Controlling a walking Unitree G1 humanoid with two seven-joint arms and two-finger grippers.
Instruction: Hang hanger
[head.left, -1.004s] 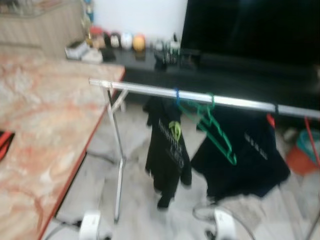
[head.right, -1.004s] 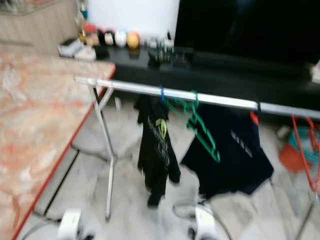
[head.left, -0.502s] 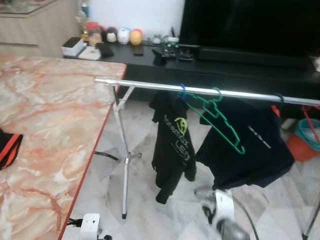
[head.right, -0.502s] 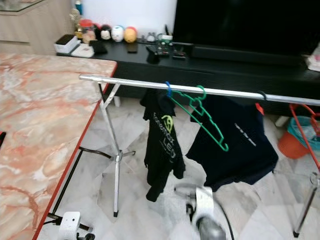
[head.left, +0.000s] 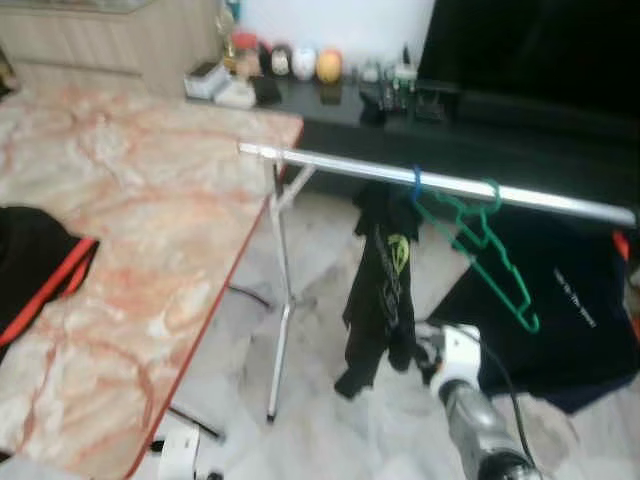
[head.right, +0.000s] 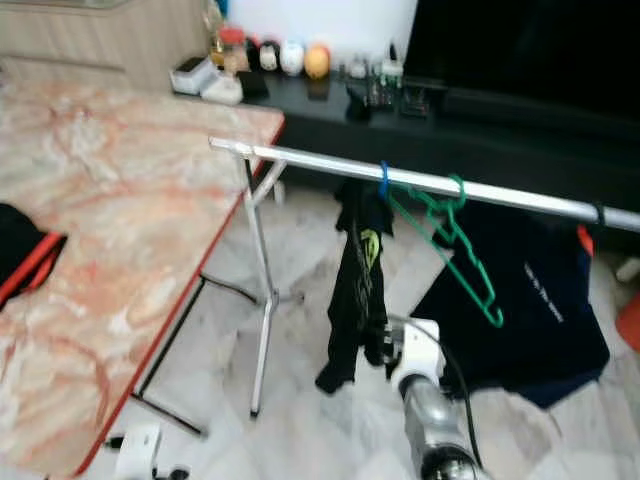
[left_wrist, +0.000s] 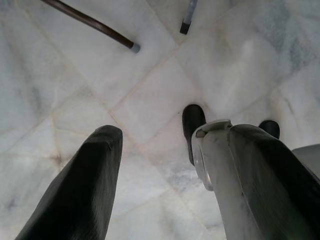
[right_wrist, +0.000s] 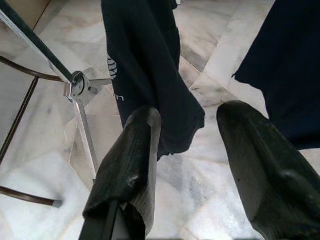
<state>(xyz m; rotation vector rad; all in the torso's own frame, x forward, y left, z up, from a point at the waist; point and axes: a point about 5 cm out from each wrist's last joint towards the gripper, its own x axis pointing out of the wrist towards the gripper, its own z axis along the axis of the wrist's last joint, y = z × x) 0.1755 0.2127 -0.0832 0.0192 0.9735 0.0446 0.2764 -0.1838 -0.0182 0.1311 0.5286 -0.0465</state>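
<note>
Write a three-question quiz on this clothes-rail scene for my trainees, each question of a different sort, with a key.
1. True or false: the green hanger on the rail carries a shirt.
2. Which hangs nearest the rail's stand? A) navy shirt B) black shirt C) green hanger
3. Fill in: the right tool is ____, with nothing between its fingers.

Key: 1 false; 2 B; 3 open.

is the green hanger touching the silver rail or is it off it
Touching. In the left eye view the green hanger has its hook looped over the silver rail and hangs from it, tilted, beside a black shirt.
</note>
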